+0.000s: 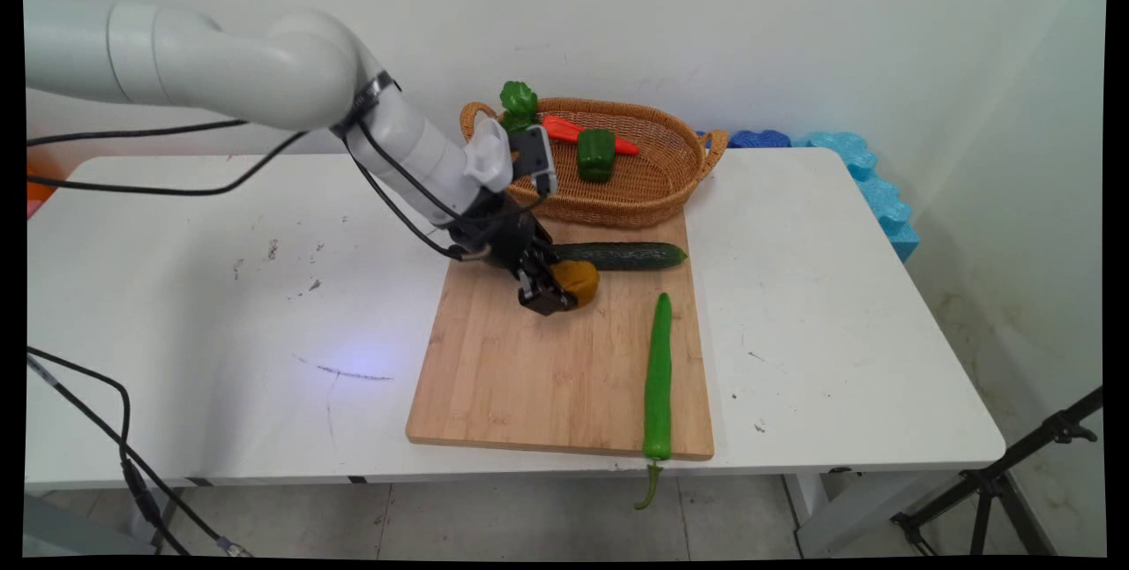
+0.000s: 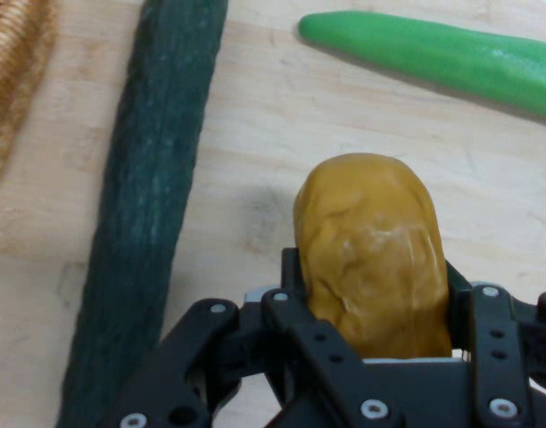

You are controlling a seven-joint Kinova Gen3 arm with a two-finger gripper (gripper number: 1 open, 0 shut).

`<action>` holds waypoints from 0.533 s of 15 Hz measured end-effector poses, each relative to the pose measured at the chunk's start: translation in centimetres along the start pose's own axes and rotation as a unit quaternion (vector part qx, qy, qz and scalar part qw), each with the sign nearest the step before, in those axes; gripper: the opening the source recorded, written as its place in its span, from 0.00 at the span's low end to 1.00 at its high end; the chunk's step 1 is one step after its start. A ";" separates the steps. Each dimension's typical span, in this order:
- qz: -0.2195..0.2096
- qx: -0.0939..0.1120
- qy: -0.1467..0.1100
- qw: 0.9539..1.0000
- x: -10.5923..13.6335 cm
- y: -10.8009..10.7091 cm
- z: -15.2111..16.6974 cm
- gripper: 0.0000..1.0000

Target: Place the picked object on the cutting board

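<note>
The arm slants down from the upper left, its gripper [image 1: 557,289] low over the cutting board [image 1: 529,376] and closed around a brownish-yellow potato [image 1: 578,280]. The potato sits just beside the dark cucumber [image 1: 622,255], near the basket [image 1: 644,191]; a long green pepper [image 1: 658,376] lies apart.

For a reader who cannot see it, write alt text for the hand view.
A black gripper clamps a yellow-brown potato over a wooden cutting board. A dark green cucumber lies to the left, a long green pepper at upper right.
</note>
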 end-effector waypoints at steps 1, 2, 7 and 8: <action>-0.001 0.000 0.001 1.000 -0.1 0.3 0.5 0.00; -0.002 0.000 0.001 1.000 -0.1 0.6 1.0 0.00; -0.001 -0.001 0.003 1.000 -0.3 1.7 2.7 1.00; -0.001 -0.001 0.004 1.000 -0.4 1.8 2.9 1.00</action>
